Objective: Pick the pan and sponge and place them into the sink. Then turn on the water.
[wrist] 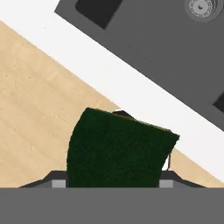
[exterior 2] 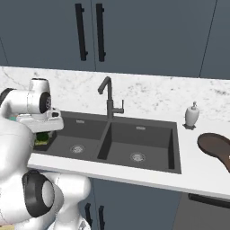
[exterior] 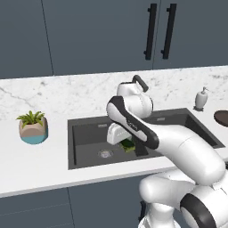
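Observation:
My gripper hangs over the counter's front edge, in front of the left basin of the dark grey sink, shut on the sponge. From the right base camera the gripper holds the sponge in front of the basin's left side. The sponge's dark green face sits between the gripper fingers, over the counter's front strip, with the sink beyond. The reddish-brown pan lies on the counter right of the sink; its handle points to the front right. No stream runs from the faucet.
A white soap dispenser stands at the sink's back right corner. A potted plant sits on the counter left of the sink. Dark cabinets with handles hang above. Wooden floor lies below the counter edge.

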Controlling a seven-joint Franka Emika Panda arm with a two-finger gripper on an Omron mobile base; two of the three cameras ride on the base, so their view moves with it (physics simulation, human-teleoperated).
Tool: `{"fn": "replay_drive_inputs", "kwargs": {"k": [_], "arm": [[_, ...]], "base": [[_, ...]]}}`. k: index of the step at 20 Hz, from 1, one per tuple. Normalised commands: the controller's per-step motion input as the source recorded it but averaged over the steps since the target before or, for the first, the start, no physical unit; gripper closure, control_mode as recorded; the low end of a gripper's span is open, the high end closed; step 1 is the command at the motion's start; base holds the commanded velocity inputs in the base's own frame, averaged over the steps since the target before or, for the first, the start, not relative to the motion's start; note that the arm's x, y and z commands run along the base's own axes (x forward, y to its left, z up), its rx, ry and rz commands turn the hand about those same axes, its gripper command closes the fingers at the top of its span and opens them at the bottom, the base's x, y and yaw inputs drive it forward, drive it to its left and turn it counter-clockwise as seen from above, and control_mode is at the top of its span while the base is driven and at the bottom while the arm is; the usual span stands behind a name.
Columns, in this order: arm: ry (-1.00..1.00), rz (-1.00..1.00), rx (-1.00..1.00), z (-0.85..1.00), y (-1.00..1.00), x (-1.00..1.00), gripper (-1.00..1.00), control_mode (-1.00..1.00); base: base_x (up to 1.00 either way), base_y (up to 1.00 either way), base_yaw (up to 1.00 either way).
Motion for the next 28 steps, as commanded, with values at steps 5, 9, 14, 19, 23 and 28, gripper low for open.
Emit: {"fn": "replay_drive_inputs", "kwargs": {"k": [5, 9, 14, 19, 23, 28], "arm": [[0.05, -0.21, 0.0, 0.06, -0.66, -0.22, 1.0, -1.0], [0.03, -0.16, 0.0, 0.0, -0.54, -0.02, 1.0, -1.0], [0.0, -0.01, 0.0, 0.0, -0.27, -0.07, 1.0, -1.0], [-0.03, 0.0, 0.0, 0.0, -0.35, -0.3, 1.0, -1.0], [0.0, 0.0, 0.0, 0.0, -0.3, -0.02, 1.0, -1.0], [0.0, 0.0, 0.0, 0.0, -0.01, 0.0, 1.0, -1.0]], "base": [[0.0, 0.0, 0.0], [0.0, 0.0, 0.0], [0.0, 0.0, 0.0], [0.0, 0.0, 0.0], [0.0, 0.0, 0.0], [0.0, 0.0, 0.0]]}}
